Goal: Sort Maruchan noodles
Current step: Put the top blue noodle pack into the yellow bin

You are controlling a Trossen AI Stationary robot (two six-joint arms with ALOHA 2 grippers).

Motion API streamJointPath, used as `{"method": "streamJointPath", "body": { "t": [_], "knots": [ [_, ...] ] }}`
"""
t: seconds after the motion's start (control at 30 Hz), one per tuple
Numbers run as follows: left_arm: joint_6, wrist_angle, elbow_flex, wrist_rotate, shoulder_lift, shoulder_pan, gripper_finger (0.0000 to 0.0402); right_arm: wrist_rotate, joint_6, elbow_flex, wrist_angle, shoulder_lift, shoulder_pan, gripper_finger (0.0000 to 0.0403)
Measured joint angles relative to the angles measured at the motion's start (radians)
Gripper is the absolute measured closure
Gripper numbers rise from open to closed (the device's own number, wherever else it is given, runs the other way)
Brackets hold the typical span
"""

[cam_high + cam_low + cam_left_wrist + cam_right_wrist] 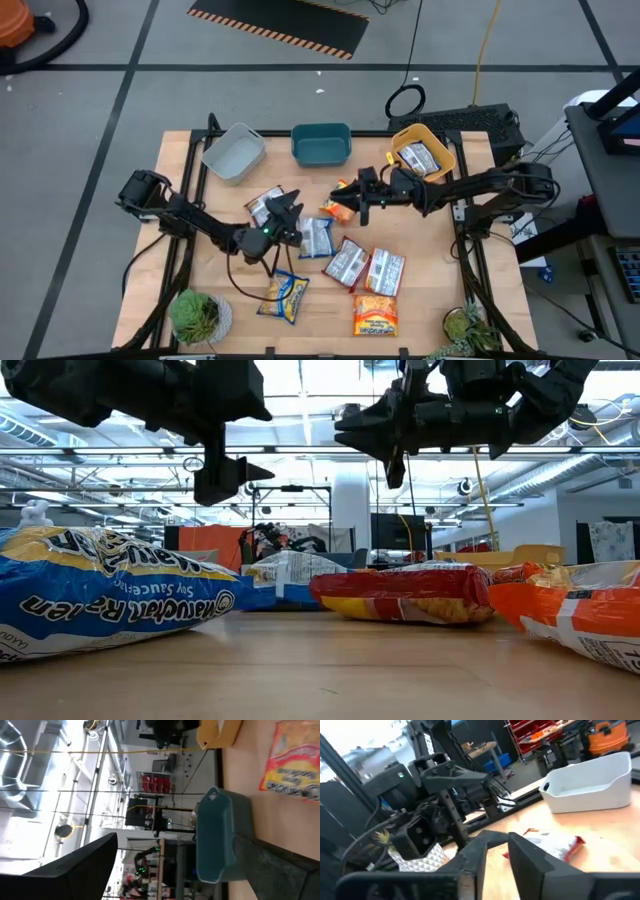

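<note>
The left gripper's [289, 214] jaws are standing wide apart with nothing between them, while the right gripper's [359, 196] jaws are drawn almost together, leaving only a slit, and are gripping nothing. Both are hanging above the table [190, 190] near its middle, the left one reaching in from nine o'clock and the right one from three o'clock. Taking the tub edge as twelve, the noodles are lying mostly loose around the centre. A crumpled orange packet [338, 208] is sitting just under the right gripper's tip, and a silver-white packet [263, 205] is lying beside the left gripper toward ten o'clock. Another silver-white packet [315, 237] is resting just beside the left gripper toward four o'clock. Two more silver-white packets [347, 263] [386, 271] are lying side by side toward five o'clock. Nearer the six o'clock edge, a yellow-and-blue packet [284, 297] is lying toward seven and a flat orange packet [375, 315] toward five. The eighth packet [422, 158], silver-white with dark blue, is lying inside the yellow tub [446, 150] at about one o'clock. The teal tub [296, 146] is standing at twelve and the grey tub [233, 152] at eleven. Two potted plants [195, 315] [468, 330] are occupying the near corners.
</note>
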Motion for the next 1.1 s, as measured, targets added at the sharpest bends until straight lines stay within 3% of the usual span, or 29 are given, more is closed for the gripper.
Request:
{"method": "streamJointPath", "body": {
  "t": [0.2, 0.33, 0.5, 0.6, 0.77, 0.87, 1.1],
  "knots": [
    [-0.153, -0.08, 0.0, 0.0, 0.0, -0.001, 0.0007, -0.002, -0.102, 0.004, -0.099, -0.011, 0.022, 0.0342],
    [-0.249, -0.069, 0.0, 0.019, 0.0, 0.0, 0.0007, 0.029, -0.174, 0.086, -0.317, -0.011, 0.067, 0.0317],
    [-0.278, 0.007, 0.0, 0.062, -0.002, -0.019, 0.0007, 0.173, -0.266, 0.254, -0.71, -0.009, 0.156, 0.0277],
    [-0.268, 0.091, 0.003, 0.095, -0.046, -0.05, 0.0007, 0.272, -0.308, 0.313, -0.832, -0.008, 0.212, 0.0253],
    [-0.382, 0.039, 0.027, 0.141, -0.185, -0.086, 0.0007, 0.311, -0.411, 0.323, -0.834, -0.005, 0.284, 0.0216],
    [-0.501, -0.116, 0.026, 0.178, -0.289, -0.098, 0.0007, 0.368, -0.465, 0.323, -0.829, 0.018, 0.321, 0.0201],
    [-0.822, -0.51, 0.025, 0.429, -0.489, -0.087, 0.0007, 0.384, -0.415, 0.323, -0.692, 0.1, 0.356, 0.0191]
  ]
}}
